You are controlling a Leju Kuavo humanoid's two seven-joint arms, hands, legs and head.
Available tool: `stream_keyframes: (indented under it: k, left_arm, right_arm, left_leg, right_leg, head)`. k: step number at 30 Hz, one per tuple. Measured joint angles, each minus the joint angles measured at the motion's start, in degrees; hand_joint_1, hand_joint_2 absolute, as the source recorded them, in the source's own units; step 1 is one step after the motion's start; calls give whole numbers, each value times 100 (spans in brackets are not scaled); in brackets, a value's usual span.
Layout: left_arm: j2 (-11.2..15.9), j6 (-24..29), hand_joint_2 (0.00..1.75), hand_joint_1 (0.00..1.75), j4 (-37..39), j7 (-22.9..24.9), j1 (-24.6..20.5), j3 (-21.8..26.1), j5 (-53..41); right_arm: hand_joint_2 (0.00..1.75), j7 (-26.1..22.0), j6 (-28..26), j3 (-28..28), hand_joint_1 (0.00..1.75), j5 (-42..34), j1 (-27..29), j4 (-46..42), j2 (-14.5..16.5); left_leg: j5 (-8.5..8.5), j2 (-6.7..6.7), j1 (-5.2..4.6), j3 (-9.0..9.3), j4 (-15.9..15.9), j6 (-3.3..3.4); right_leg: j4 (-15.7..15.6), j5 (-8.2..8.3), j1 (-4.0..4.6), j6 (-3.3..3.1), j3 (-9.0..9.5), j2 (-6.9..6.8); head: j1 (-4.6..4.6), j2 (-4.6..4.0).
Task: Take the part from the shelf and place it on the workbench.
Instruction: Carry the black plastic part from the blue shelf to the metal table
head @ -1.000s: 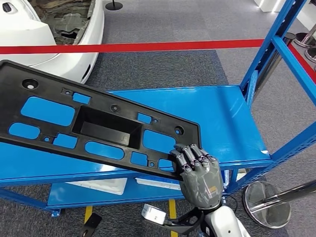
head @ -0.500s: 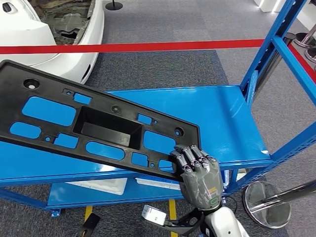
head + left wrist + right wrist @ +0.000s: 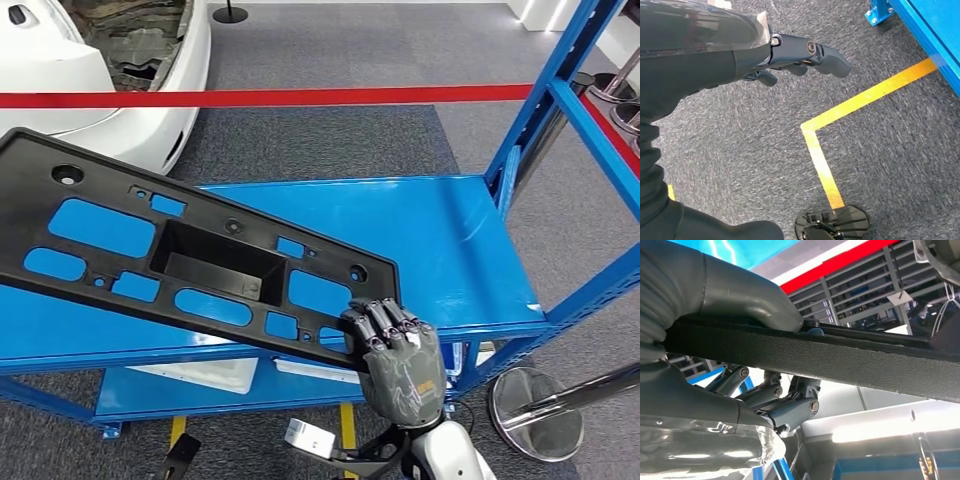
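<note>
The part is a long black plastic panel (image 3: 219, 260) with several cut-outs and a rectangular recess. It lies slanted across the blue shelf's top deck (image 3: 445, 240), its left end running out past the picture's edge. My right hand (image 3: 396, 365) grips its near right corner, fingers over the top face. In the right wrist view the panel's edge (image 3: 851, 360) is clamped between the thick thumb (image 3: 745, 295) and the darker fingers (image 3: 791, 407). My left hand (image 3: 806, 55) hangs over the grey carpet with fingers loosely extended, holding nothing.
A white car body (image 3: 113, 80) stands behind a red barrier tape (image 3: 302, 96). Blue shelf uprights (image 3: 551, 90) rise at the right, with a round stanchion base (image 3: 536, 415) on the floor. A lower shelf deck (image 3: 226, 390) holds white items. Yellow floor tape (image 3: 866, 95) marks the carpet.
The whole head view has shifted slightly. My right hand keeps its hold on the panel's corner and sits a little lower and further left in the picture.
</note>
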Motion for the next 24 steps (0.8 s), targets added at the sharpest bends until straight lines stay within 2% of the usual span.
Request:
stream_keyframes:
  k: [2, 3, 4, 7, 9, 10, 12, 13, 14, 15, 16, 17, 19, 20, 22, 23, 24]
  left_arm:
    - [0, 1, 175, 0, 0, 0, -1, 3, -2]
    - [1, 2, 175, 0, 0, 0, -4, 3, -3]
    - [1, 2, 175, 0, 0, -1, -8, 4, -5]
    - [1, 3, 175, 0, 0, -2, -18, 4, -16]
    - [0, 3, 175, 0, 0, -2, -22, 3, -26]
    - [1, 3, 175, 0, 0, -2, -25, 3, -31]
    - [2, 3, 175, 0, 0, -3, -26, 4, -38]
    - [2, 3, 175, 0, 0, -3, -21, 4, -40]
    - [2, 3, 175, 0, 0, -3, -16, 4, -42]
    - [2, 3, 175, 0, 0, -2, -12, 4, -44]
    - [2, 3, 175, 0, 0, -2, -12, 4, -45]
    - [2, 3, 175, 0, 0, -3, -17, 4, -45]
    - [3, 3, 175, 0, 0, -4, -32, 4, -45]
    - [4, 3, 175, 0, 0, -4, -35, 4, -45]
    - [5, 3, 175, 0, 0, -3, -30, 5, -44]
    - [5, 3, 175, 0, 0, -3, -29, 7, -44]
    - [6, 3, 175, 0, 0, -2, -32, 9, -44]
  right_arm:
    - [175, -21, 0, -1, 175, -17, -3, 24, 0]
    - [175, -37, 0, -1, 175, -25, -8, 33, 1]
    - [175, -52, 0, -2, 175, -35, -11, 39, 3]
    - [175, -84, 0, -11, 175, -68, -23, 53, 23]
    - [175, -109, -1, -23, 175, -84, -37, 55, 52]
    - [175, -122, -1, -27, 175, -88, -42, 57, 68]
    - [175, -131, 0, -31, 175, -93, -48, 71, 90]
    - [175, -133, 0, -32, 175, -94, -47, 83, 92]
    - [175, -134, 0, -33, 175, -95, -46, 95, 93]
    - [175, -137, 0, -34, 175, -95, -45, 107, 94]
    - [175, -140, 0, -36, 175, -96, -45, 114, 94]
    - [175, -144, 0, -37, 175, -98, -45, 118, 95]
    - [175, -147, 0, -43, 175, -105, -48, 121, 99]
    - [175, -147, 0, -45, 175, -108, -49, 121, 104]
    - [175, -148, -1, -50, 175, -110, -49, 122, 111]
    - [175, -148, -1, -52, 175, -112, -47, 122, 113]
    - [175, -149, -2, -55, 175, -114, -46, 122, 114]
  left_leg:
    - [-35, -8, 31, 21, 16, -62]
    - [-53, -13, 36, 22, 27, -108]
    - [-61, -17, 36, 19, 37, -155]
    - [-55, -20, 42, -15, 45, -261]
    - [-208, -19, 52, -86, 184, -304]
    - [-374, -19, 50, -177, 401, -310]
    - [-781, -19, 37, -483, 1144, -296]
    - [-912, -20, 28, -621, 1493, -289]
    - [-942, -20, 18, -686, 1686, -277]
    - [-853, -20, 6, -645, 1650, -257]
    - [-674, -19, -5, -493, 1383, -233]
    - [-472, -19, -15, -276, 973, -204]
    - [-230, -23, -45, 75, 276, -160]
    - [-195, -26, -62, 142, 111, -145]
    - [-158, -32, -86, 113, 76, -100]
    - [-121, -24, -86, 86, 70, -68]
    - [-75, -14, -81, 52, 66, -25]
  right_leg:
    - [-681, 387, -43, 42, 347, -5]
    - [-1028, 518, -41, 40, 523, 0]
    - [-1264, 578, -33, 18, 636, 5]
    - [-1411, 537, 6, -110, 667, 14]
    - [-1462, 529, 0, -219, 651, 5]
    - [-1486, 540, -2, -270, 638, -2]
    - [-1488, 573, 34, -339, 595, -18]
    - [-1487, 590, 57, -357, 572, -24]
    - [-1486, 608, 78, -369, 551, -28]
    - [-1485, 627, 94, -372, 534, -28]
    - [-1484, 644, 103, -365, 524, -25]
    - [-1482, 661, 108, -352, 515, -23]
    - [-1475, 709, 124, -297, 489, -20]
    - [-1473, 741, 126, -261, 474, -19]
    - [-1484, 815, 116, -184, 452, -18]
    - [-1475, 803, 105, -147, 438, -16]
    - [-1411, 718, 96, -112, 406, -15]
  head:
    - [1, 0]
    - [2, 0]
    - [3, 0]
    - [4, 0]
    - [-3, 0]
    - [-10, 0]
    - [-17, 0]
    - [-18, 0]
    - [-17, 0]
    - [-17, 0]
    - [-17, 0]
    - [-18, 0]
    - [-15, 0]
    - [-14, 0]
    - [-9, 0]
    - [-9, 0]
    - [-3, 0]
